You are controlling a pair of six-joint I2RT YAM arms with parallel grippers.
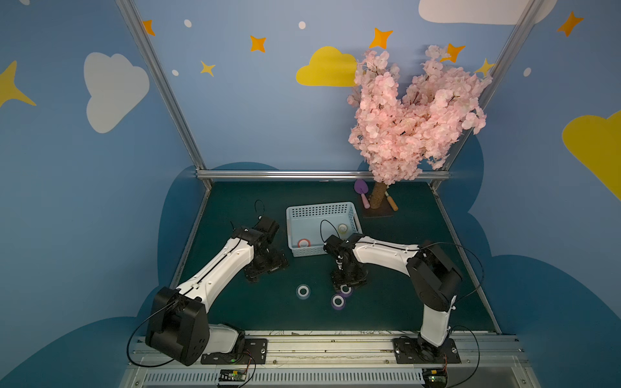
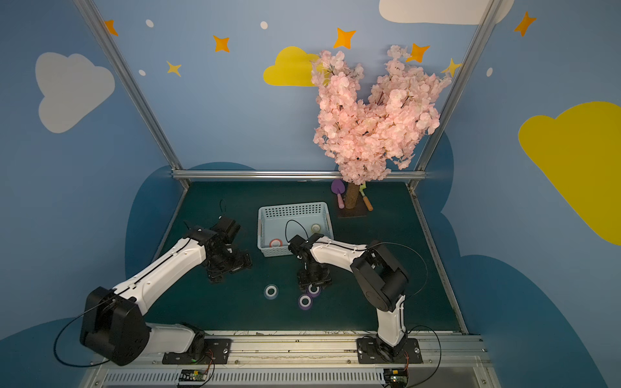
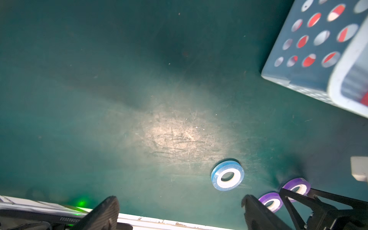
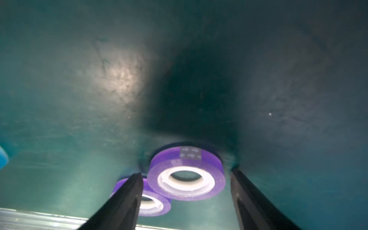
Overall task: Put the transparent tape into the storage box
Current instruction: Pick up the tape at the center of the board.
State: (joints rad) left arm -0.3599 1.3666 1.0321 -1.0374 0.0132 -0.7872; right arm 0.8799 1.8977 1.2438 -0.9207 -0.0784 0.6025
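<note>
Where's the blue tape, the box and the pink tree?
blue tape [image 3: 214, 177]: left wrist view, on its blue top face.
storage box [image 1: 319, 211]: in a top view, on its far wall with the holes.
pink tree [image 1: 413, 114]: in a top view, on its blossoms.

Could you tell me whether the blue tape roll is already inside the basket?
No, the blue tape roll lies on the green mat, outside the basket.

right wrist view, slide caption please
Right gripper, jaws apart, straddling a purple tape roll on the green mat, second purple roll beside it
</note>
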